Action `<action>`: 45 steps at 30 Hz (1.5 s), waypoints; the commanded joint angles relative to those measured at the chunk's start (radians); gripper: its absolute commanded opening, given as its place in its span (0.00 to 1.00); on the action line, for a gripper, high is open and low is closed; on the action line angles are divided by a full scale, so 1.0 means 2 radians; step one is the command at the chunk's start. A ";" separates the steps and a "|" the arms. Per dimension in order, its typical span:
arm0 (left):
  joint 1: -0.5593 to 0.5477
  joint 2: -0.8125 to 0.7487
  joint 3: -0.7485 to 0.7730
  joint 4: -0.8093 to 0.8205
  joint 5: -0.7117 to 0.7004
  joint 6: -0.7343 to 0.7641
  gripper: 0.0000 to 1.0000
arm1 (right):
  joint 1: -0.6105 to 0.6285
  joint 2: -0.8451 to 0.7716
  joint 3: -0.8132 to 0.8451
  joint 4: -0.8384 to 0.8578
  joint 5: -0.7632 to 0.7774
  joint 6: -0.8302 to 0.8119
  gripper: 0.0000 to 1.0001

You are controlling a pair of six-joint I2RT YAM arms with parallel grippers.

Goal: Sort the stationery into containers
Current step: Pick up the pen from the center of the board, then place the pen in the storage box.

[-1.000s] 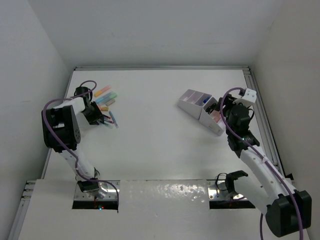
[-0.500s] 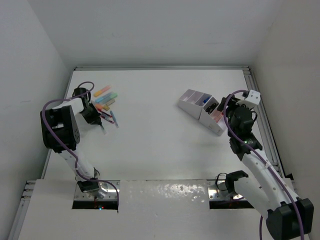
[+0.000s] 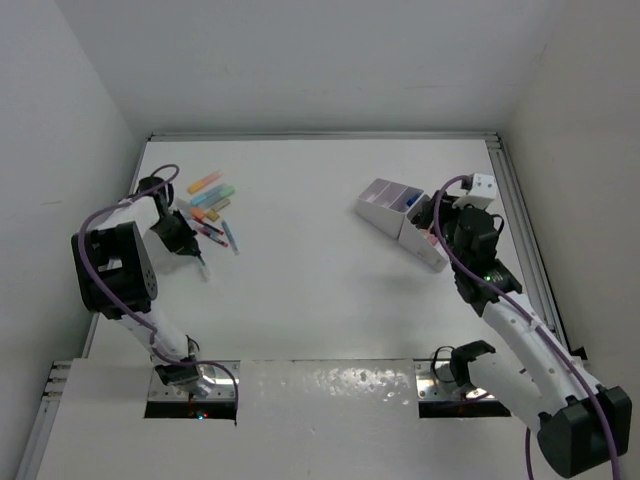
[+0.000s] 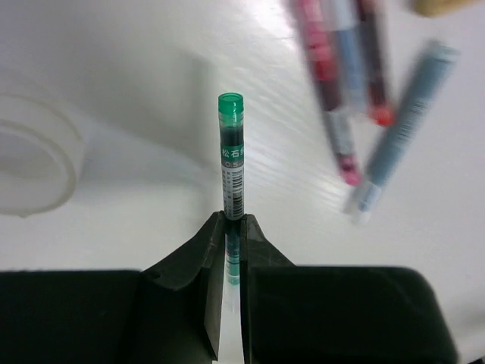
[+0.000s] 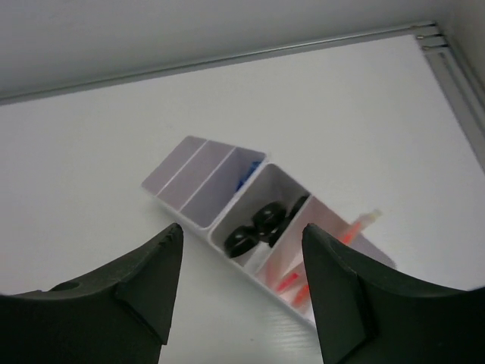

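Left wrist: green-capped pen in grasp

Diffuse light fills every view, and the right wrist view is dim and grey. Shadows are faint. In the left wrist view, glare streaks the upper centre; the pens at upper right are blurred, while the green-capped pen is sharp.

You're seeing a green-capped pen with a white barcode label. Organiser is white, lilac inside, with rounded black objects, red pen and blue piece.
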 commanded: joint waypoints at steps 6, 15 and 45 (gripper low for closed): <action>-0.117 -0.101 0.129 0.029 0.187 0.238 0.00 | 0.071 0.093 0.086 0.013 -0.170 0.006 0.50; -0.238 -0.107 0.177 0.000 0.307 0.406 0.00 | 0.152 0.178 0.107 0.240 -0.200 0.130 0.58; -0.334 -0.094 0.180 0.030 0.288 0.367 0.03 | 0.198 0.328 0.115 0.395 -0.173 0.270 0.00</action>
